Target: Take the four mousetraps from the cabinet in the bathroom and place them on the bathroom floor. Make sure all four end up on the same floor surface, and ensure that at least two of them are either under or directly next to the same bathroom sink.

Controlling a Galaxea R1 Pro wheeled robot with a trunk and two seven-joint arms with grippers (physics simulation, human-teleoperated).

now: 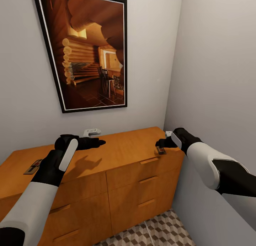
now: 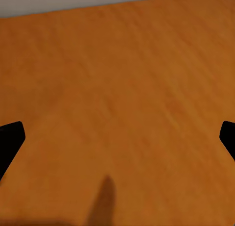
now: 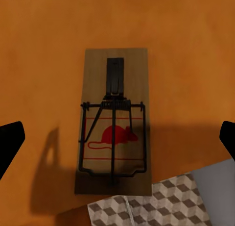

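Observation:
The orange-brown cabinet [image 1: 124, 150] stands against the wall. One mousetrap [image 1: 161, 150] lies near the right front corner of its top. My right gripper [image 1: 159, 143] hovers just over it, open. In the right wrist view that mousetrap [image 3: 113, 128], a wooden board with a red mouse print and a dark wire bar, lies between the spread fingertips [image 3: 11, 142], untouched. A second mousetrap [image 1: 33, 166] lies at the top's left end. My left gripper [image 1: 100, 143] hangs open over bare cabinet top [image 2: 122, 88] near the middle. The bathroom sink is out of view.
A large framed picture [image 1: 89, 50] hangs above the cabinet. Small white objects [image 1: 91, 132] sit at the back of the cabinet top. The right wall [image 1: 220, 96] is close beside my right arm. The cube-patterned bathroom floor [image 1: 156, 231] shows below the cabinet front.

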